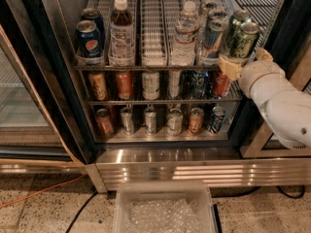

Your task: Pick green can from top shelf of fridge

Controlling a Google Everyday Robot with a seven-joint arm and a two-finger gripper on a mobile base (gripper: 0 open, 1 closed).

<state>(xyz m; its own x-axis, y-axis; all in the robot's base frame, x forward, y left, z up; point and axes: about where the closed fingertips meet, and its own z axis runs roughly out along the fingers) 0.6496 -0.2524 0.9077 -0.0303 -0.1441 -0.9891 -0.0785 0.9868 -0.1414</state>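
White arm [286,106], tan pincer [245,62] at top shelf [155,63]

A matt yellowish gripper [245,62] on a smooth white plastic-looking arm [282,101] sits at the foot of the glossy metallic green can [243,39]. Left of it, the top shelf [153,23] is whitish wire. Well below, the fridge [194,171] has a shiny ribbed steel base.
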